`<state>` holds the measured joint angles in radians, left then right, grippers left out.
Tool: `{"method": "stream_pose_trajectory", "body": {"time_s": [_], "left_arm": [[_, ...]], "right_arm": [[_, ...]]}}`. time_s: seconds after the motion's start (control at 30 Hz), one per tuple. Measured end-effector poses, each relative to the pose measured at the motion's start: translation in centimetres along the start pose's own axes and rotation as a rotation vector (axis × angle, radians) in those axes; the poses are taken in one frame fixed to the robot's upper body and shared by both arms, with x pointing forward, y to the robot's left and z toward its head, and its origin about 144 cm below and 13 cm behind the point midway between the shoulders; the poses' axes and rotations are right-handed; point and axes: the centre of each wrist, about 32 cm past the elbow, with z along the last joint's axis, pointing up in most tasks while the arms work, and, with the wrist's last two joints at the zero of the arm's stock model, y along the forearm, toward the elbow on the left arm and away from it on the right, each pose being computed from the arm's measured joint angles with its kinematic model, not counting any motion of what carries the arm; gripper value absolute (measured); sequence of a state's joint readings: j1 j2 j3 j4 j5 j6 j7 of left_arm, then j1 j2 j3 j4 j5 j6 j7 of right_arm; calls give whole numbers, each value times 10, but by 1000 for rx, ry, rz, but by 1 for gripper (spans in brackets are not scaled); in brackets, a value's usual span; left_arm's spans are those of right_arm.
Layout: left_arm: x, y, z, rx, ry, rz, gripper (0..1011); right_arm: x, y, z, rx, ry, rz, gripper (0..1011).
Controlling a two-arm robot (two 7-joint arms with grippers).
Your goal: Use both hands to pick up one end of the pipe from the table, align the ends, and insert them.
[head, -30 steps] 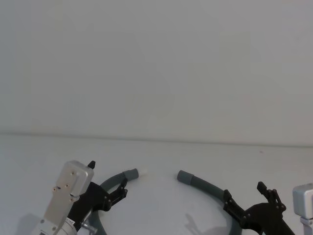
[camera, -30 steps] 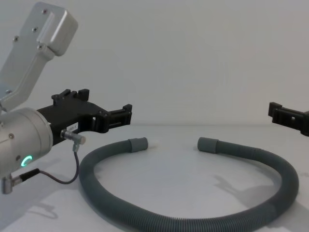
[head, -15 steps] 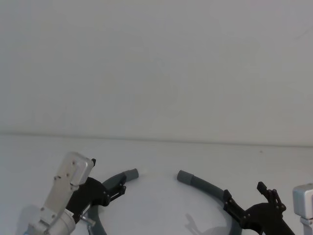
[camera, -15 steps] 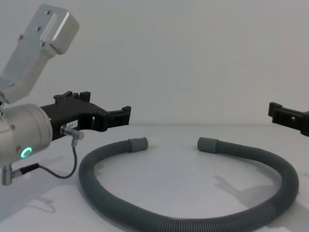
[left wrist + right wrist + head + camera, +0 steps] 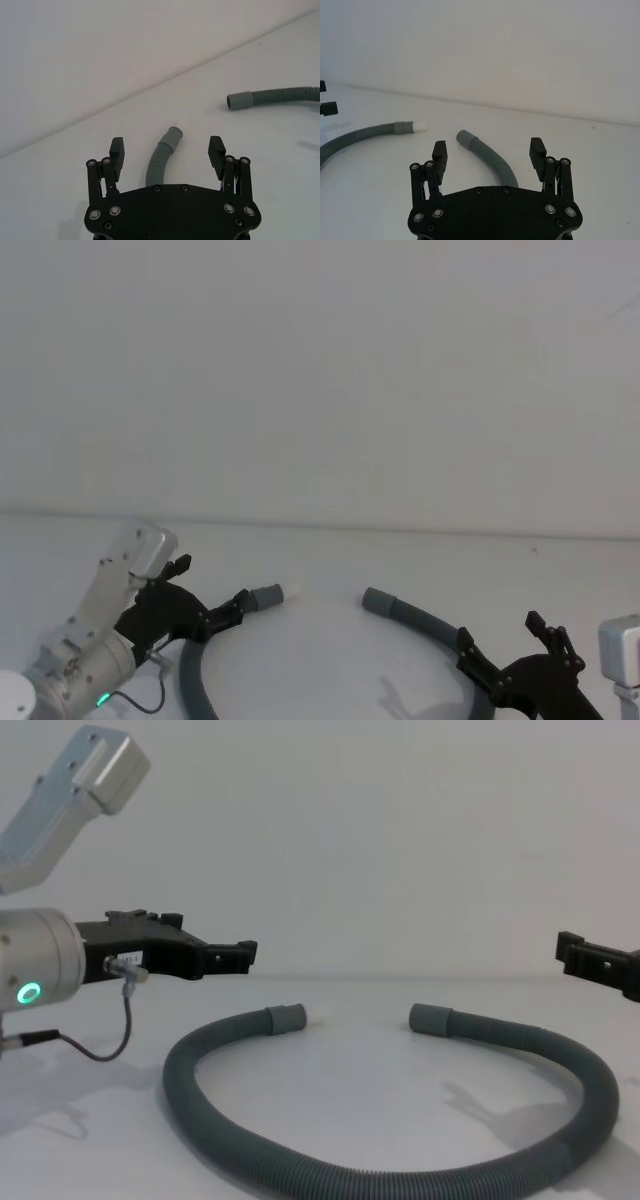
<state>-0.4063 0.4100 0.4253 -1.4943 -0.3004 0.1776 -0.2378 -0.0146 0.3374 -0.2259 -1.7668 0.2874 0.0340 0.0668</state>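
"Chest view: where's the pipe (image 5: 330, 1175)?"
"A ribbed grey loop lying on the smooth white table (image 5: 360, 1070), its smooth cuffs (image 5: 287, 1017) apart. The left gripper (image 5: 167, 149) and right gripper (image 5: 488, 148) hover, flat prongs spread, grasping nothing."

The left gripper (image 5: 167, 146) and right gripper (image 5: 488, 146) look alike: a flat black plate dotted with silver screw heads, with black linkages running out to two jaws tipped by short ribbed pads (image 5: 117, 148). Behind the left one sits a silver cylindrical wrist (image 5: 45, 955) with a glowing green ring light (image 5: 28, 991). A thin black cable (image 5: 124, 1010) hangs in a loop from a small metal plug (image 5: 124, 963). Above it is a pale grey boxy housing (image 5: 70, 790) with small screws. The right arm has a similar pale block (image 5: 622, 648).
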Motion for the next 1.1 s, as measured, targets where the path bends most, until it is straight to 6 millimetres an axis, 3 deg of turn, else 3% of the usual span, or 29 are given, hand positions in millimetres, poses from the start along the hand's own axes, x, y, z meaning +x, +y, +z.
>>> {"method": "stream_pose_trajectory", "body": {"time_s": [0.67,1.1], "left_arm": [[55,-25,25,82,-28,-185,1002],[73,-46,38,172,-98,-275,1002]], "right_arm": [[0,0,0,0,0,0,1003],[0,0,0,0,0,0,1003]]}}
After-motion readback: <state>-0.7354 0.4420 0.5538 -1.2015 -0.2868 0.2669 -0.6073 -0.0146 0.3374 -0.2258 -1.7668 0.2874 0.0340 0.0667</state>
